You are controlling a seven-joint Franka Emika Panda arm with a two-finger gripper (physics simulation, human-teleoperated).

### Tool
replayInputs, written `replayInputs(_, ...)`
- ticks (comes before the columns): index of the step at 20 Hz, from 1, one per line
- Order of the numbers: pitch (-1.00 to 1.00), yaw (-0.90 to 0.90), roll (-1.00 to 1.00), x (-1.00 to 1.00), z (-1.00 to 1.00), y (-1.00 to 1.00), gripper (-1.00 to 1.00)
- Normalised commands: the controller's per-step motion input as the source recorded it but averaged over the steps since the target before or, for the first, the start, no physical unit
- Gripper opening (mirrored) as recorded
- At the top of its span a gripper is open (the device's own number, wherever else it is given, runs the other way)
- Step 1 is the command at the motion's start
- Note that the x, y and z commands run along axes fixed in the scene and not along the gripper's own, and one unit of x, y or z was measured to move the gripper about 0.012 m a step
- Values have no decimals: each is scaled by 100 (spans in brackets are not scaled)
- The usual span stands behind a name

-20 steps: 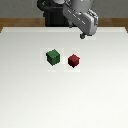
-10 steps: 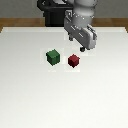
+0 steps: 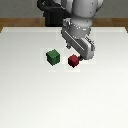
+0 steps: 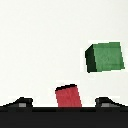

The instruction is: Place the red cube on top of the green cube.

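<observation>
the gripper (image 3: 80, 58) hangs just over the red cube (image 3: 73, 61), jaws apparently wide, nothing held. approach step; next, descend squarely and close, clear of the green cube (image 3: 52, 57).

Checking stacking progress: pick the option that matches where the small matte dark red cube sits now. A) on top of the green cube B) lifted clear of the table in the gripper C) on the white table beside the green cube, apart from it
C: the small matte dark red cube rests on the white table, with bare table between it and the matte dark green cube; the gripper is low at the red cube and has not lifted it.
</observation>
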Motion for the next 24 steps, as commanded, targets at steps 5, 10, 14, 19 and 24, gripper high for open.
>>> replayInputs(5,0,0,0,0,-40,0,-100)
replayInputs(10,0,0,0,0,0,0,-100)
replayInputs(14,0,0,0,0,0,0,-100)
replayInputs(19,0,0,0,0,0,0,100)
replayInputs(24,0,0,0,0,0,0,100)
